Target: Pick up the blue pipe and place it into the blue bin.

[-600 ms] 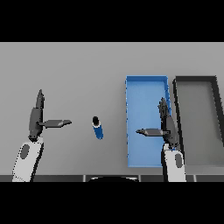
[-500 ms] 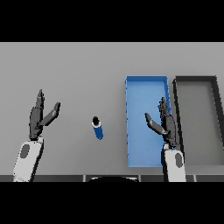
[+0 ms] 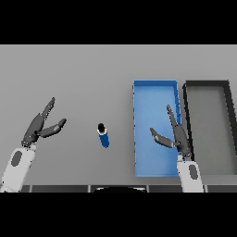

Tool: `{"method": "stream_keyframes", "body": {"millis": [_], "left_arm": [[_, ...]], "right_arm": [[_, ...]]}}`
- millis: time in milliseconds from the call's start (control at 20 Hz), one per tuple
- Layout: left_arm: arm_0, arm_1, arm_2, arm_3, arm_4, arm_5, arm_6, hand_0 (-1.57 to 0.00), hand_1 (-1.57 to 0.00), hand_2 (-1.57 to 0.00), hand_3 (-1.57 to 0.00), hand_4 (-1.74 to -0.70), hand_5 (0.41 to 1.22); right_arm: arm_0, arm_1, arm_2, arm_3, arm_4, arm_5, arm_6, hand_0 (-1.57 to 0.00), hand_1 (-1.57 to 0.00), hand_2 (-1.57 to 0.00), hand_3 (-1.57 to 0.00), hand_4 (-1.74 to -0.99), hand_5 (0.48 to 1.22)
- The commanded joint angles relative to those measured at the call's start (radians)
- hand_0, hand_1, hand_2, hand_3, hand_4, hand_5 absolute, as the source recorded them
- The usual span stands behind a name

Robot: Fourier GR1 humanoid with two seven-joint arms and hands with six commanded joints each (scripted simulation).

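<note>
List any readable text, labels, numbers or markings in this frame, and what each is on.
None: no words, labels, numbers or signs show anywhere in the head view.
blue pipe: plain blue with a dark end, no marking.
blue bin: plain walls, no label.
dark bin: plain, no label.
Left hand and right hand: no marking on them or on the white forearms.

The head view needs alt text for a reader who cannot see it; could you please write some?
A small blue pipe lies on the grey table, untouched, between two open dark hands. The left hand hovers to its left; the right hand is over the empty blue bin, beside a dark grey bin.
</note>
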Motion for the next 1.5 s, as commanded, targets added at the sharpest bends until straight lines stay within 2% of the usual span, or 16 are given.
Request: {"method": "stream_keyframes", "body": {"millis": [0,100,250,400,500,600,700,750,800,950,1000,1100,1250,1450], "left_arm": [[0.001,0.006,-0.001,0.005,0.004,-0.017,-0.010,0.00,0.00,0.00,0.00,-0.97,0.598],[0.023,0.014,-0.016,-0.033,0.013,-0.051,-0.045,0.00,0.00,0.00,0.00,-0.97,0.590],[0.052,0.049,-0.059,-0.107,0.015,-0.116,-0.044,0.00,0.00,0.00,0.00,-0.98,0.578],[0.092,0.071,-0.119,-0.202,-0.006,-0.138,0.028,0.00,0.00,0.00,0.00,-1.00,0.530],[0.084,0.068,-0.163,-0.242,-0.017,-0.152,0.105,0.00,0.00,0.00,0.00,-1.03,0.496],[0.089,0.044,-0.211,-0.248,-0.056,-0.156,0.128,0.00,0.00,0.00,0.00,-1.06,0.474],[0.087,0.038,-0.241,-0.255,-0.081,-0.176,0.108,0.00,0.00,0.00,0.00,-1.08,0.469],[0.077,0.006,-0.264,-0.239,-0.101,-0.172,0.114,0.00,0.00,0.00,0.00,-1.10,0.466],[0.075,-0.010,-0.276,-0.236,-0.111,-0.170,0.116,0.00,0.00,0.00,0.00,-1.11,0.463],[0.043,-0.078,-0.306,-0.206,-0.138,-0.156,0.090,0.00,0.00,0.00,0.00,-1.15,0.484],[0.026,-0.099,-0.307,-0.186,-0.146,-0.148,0.079,0.00,0.00,0.00,0.00,-1.15,0.486],[0.003,-0.156,-0.320,-0.135,-0.173,-0.122,0.079,0.00,0.00,0.00,0.00,-1.14,0.488],[-0.027,-0.225,-0.328,-0.065,-0.174,-0.113,0.085,0.00,0.00,0.00,0.00,-1.13,0.491],[-0.057,-0.280,-0.321,0.031,-0.192,-0.092,0.051,0.00,0.00,0.00,0.00,-1.12,0.494]], "right_arm": [[0.010,0.004,0.011,-0.012,0.006,0.002,0.000,0.00,0.00,0.00,0.00,-1.191,0.587],[0.003,-0.011,0.001,-0.021,0.005,0.002,0.016,0.00,0.00,0.00,0.00,-1.182,0.583],[0.005,-0.003,-0.001,-0.031,-0.009,0.004,0.037,0.00,0.00,0.00,0.00,-1.194,0.579],[0.001,0.005,0.003,-0.026,-0.011,0.004,0.046,0.00,0.00,0.00,0.00,-1.214,0.581],[-0.006,0.006,-0.002,-0.029,-0.025,0.011,0.037,0.00,0.00,0.00,0.00,-1.229,0.576],[0.004,-0.002,-0.002,-0.045,-0.025,0.015,0.034,0.00,0.00,0.00,0.00,-1.223,0.572],[0.004,-0.004,0.001,-0.035,-0.018,0.016,0.029,0.00,0.00,0.00,0.00,-1.213,0.572],[0.017,-0.002,0.001,-0.044,-0.024,0.019,0.024,0.00,0.00,0.00,0.00,-1.213,0.571],[0.002,0.004,0.003,-0.036,-0.018,0.012,0.048,0.00,0.00,0.00,0.00,-1.212,0.570],[0.013,0.021,0.018,-0.046,-0.014,0.012,0.037,0.00,0.00,0.00,0.00,-1.210,0.564],[0.021,0.018,0.010,-0.046,-0.022,0.014,0.029,0.00,0.00,0.00,0.00,-1.211,0.560],[0.020,0.013,-0.001,-0.051,-0.031,0.012,0.051,0.00,0.00,0.00,0.00,-1.207,0.555],[0.011,0.021,0.001,-0.037,-0.031,0.010,0.041,0.00,0.00,0.00,0.00,-1.207,0.551],[0.031,0.006,-0.012,-0.042,-0.045,0.021,0.018,0.00,0.00,0.00,0.00,-1.201,0.548]]}}
